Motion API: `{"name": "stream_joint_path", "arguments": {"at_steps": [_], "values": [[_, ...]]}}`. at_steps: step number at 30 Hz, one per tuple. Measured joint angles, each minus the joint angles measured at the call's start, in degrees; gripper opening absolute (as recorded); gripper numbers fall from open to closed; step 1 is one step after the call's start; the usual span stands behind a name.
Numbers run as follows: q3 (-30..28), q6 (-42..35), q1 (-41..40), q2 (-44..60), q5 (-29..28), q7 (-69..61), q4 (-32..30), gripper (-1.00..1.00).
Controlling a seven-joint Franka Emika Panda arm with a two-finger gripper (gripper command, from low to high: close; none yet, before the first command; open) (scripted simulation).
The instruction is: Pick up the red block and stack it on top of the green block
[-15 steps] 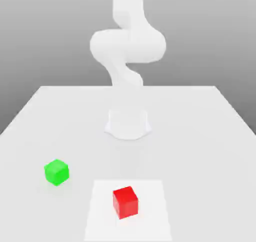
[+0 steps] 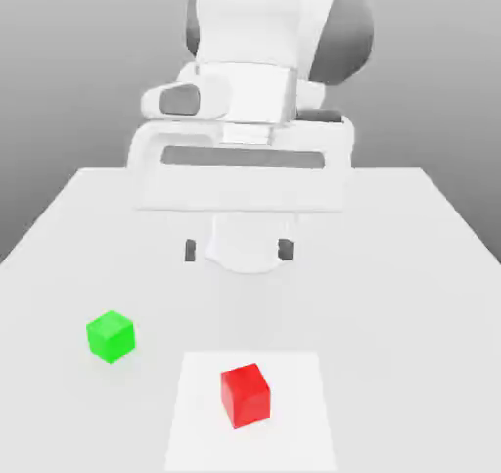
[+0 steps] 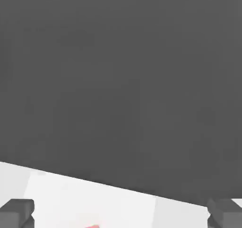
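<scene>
The jaws of the gripper are spread wide above the counter, holding nothing. The red block lies near the green block, not touching it.

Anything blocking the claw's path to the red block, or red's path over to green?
Nothing visible. The open claw hangs above the table, with bare surface between it and the red block. The green block sits apart toward the exterior view's left, nothing between the two.
</scene>
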Motion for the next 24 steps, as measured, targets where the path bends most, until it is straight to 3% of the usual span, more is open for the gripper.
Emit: {"name": "stream_joint_path", "arguments": {"at_steps": [6,11,12,19,24], "values": [[0.56,6.95,-0.23,12.31,4.24,-8.59,-5.22,0.0],[1.45,15.42,-0.97,22.63,5.28,-9.9,-4.45,0.0],[1.5,16.96,-1.01,24.46,5.3,-9.94,-4.2,-1.0],[1.6,17.2,-1.12,24.79,5.18,-9.84,-4.15,-1.0],[1.57,9.61,-1.17,15.88,4.83,-9.58,-5.46,-1.0]]}}
